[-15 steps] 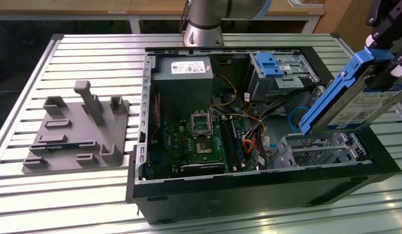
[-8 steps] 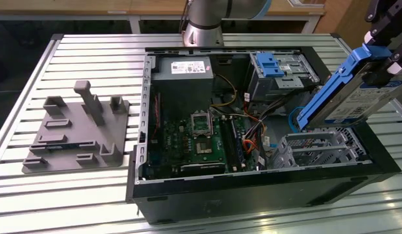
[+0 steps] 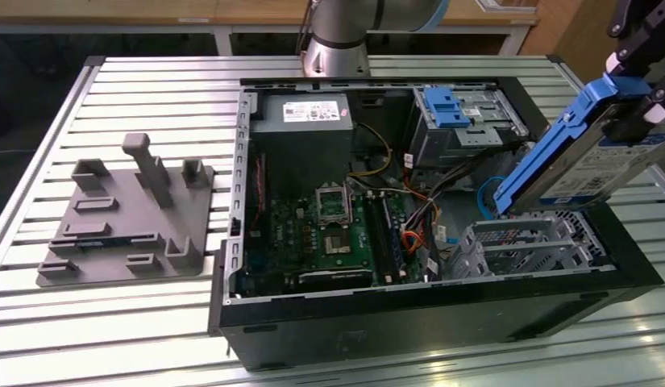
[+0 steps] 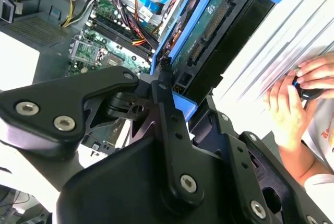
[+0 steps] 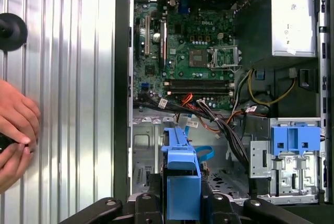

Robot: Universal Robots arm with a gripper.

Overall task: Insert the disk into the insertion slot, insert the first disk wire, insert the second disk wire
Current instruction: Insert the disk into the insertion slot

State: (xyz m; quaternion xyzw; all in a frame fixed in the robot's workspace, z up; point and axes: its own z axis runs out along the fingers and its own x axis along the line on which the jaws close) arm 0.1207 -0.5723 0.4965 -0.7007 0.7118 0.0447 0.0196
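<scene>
My gripper (image 3: 638, 97) is shut on the disk (image 3: 596, 165), a silver drive with a white label in a bright blue carrier. In the exterior view it hangs steeply tilted at the right, its lower end just above the insertion slot (image 3: 525, 246), a perforated silver cage in the near right corner of the open computer case. In both wrist views the black fingers (image 4: 164, 104) clamp the carrier's blue end (image 5: 182, 182), with the disk (image 4: 209, 31) pointing down toward the cage (image 5: 143, 153). A blue flat cable (image 5: 206, 153) and black wires (image 5: 219, 125) lie loose beside the cage.
A taller grey cage with a blue clip (image 3: 461, 113) stands behind the slot. The motherboard (image 3: 322, 234) and power supply (image 3: 305, 109) fill the case's left. A grey fixture (image 3: 128, 218) lies on the slatted table. A person's hands (image 5: 15, 125) rest beside the case.
</scene>
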